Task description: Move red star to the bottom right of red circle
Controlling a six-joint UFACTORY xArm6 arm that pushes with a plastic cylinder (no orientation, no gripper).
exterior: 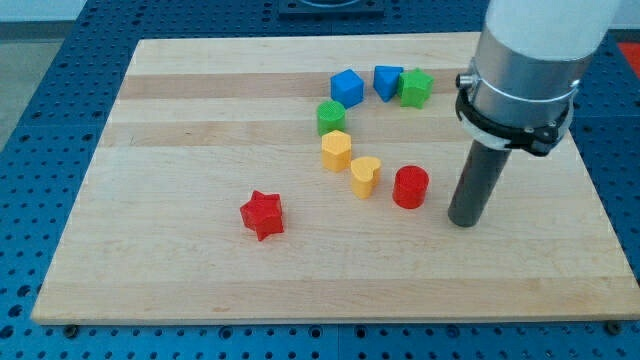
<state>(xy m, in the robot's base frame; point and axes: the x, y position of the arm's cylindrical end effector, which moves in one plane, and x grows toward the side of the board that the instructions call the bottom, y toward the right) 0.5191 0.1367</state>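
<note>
On the tabletop (180, 270), my tip (463, 222), a bare rod grasping nothing, rests right of the red circle (410, 187); the red star (263, 214) waits unpushed, well to the circle's left, so approaching it likely comes next.

Blue blocks (347, 87) (387, 81), green blocks (416, 88) (331, 117), yellow blocks (336, 150) (365, 175) — all on a wooden board (180, 130).

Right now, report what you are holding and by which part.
Nothing is held: I have no jaws. My tip rests on the board, apart from the red circle at its left; the red star lies untouched.
</note>
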